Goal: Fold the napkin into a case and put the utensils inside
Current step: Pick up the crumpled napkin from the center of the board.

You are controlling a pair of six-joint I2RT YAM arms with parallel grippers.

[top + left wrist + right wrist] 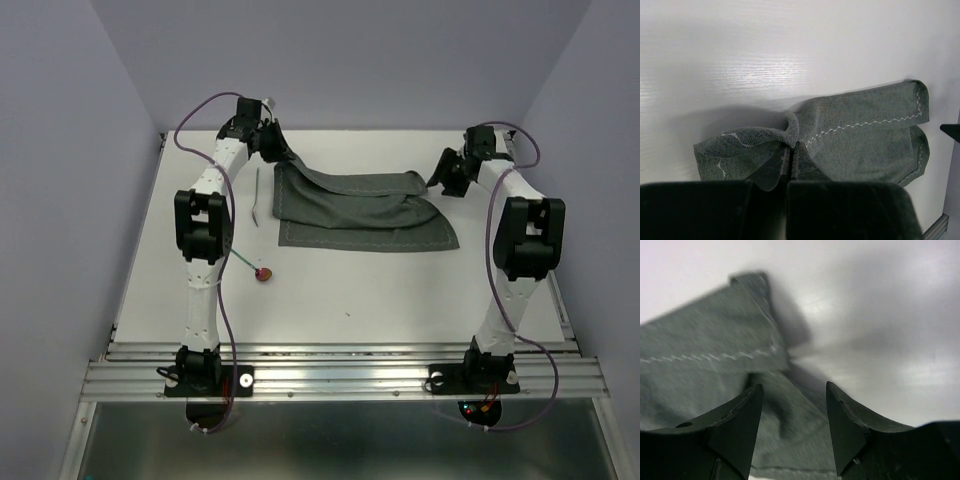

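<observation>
The dark grey napkin point(360, 215) lies partly folded at the table's middle back, its upper layer rumpled. My left gripper point(272, 150) is shut on the napkin's far left corner, and the left wrist view shows the cloth point(865, 135) bunched at the pinch of the gripper point(791, 145). My right gripper point(445, 180) stands open just beyond the napkin's far right corner. In the right wrist view its gripper point(794, 387) hangs over the cloth point(705, 360) with nothing held. The red-bowled spoon point(262, 273) lies beside the left arm. The slim grey utensil point(256, 197) lies left of the napkin.
The white table point(380, 290) ends in a metal rail point(340, 365) at the near edge, where both arm bases are bolted. Lilac walls close the back and sides. The left arm's purple cable point(228, 300) hangs close to the spoon.
</observation>
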